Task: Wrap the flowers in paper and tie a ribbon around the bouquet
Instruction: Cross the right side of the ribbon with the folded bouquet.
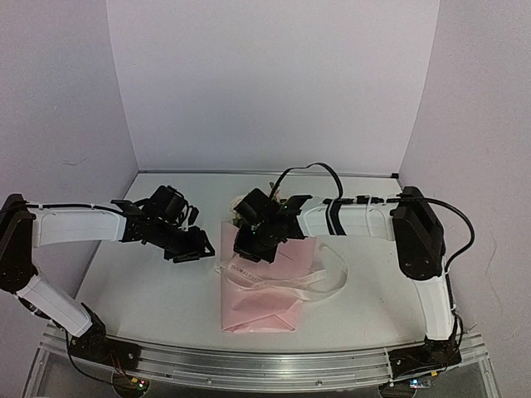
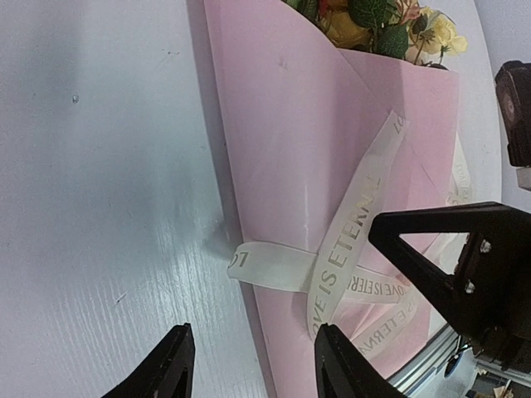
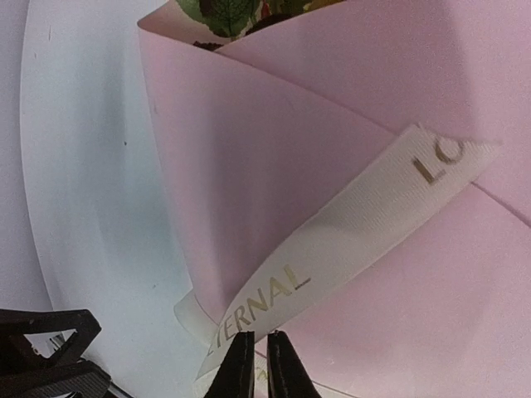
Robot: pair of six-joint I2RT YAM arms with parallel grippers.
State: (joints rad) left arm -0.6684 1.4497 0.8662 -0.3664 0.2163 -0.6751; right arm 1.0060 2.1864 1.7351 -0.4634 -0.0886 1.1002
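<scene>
The bouquet lies on the table as a pink paper (image 1: pixel 264 300) cone, its flowers (image 2: pixel 373 21) with yellow blooms and green leaves poking out at the far end. The cream lettered ribbon (image 1: pixel 328 282) loops loosely over and around the cone. My right gripper (image 1: pixel 249 242) hovers over the cone's upper part, its tips (image 3: pixel 260 358) pressed together on a raised strip of ribbon (image 3: pixel 357 224). My left gripper (image 1: pixel 196 245) stands open at the cone's left edge (image 2: pixel 253 361), with the paper edge and a ribbon fold (image 2: pixel 274 267) ahead of it, nothing held.
White table (image 1: pixel 141 290) with pale backdrop walls on three sides. An aluminium rail (image 1: pixel 249 366) runs along the near edge. The right gripper's black body (image 2: pixel 456 257) sits close to my left fingers; the left gripper (image 3: pixel 46 356) shows in the right wrist view's corner.
</scene>
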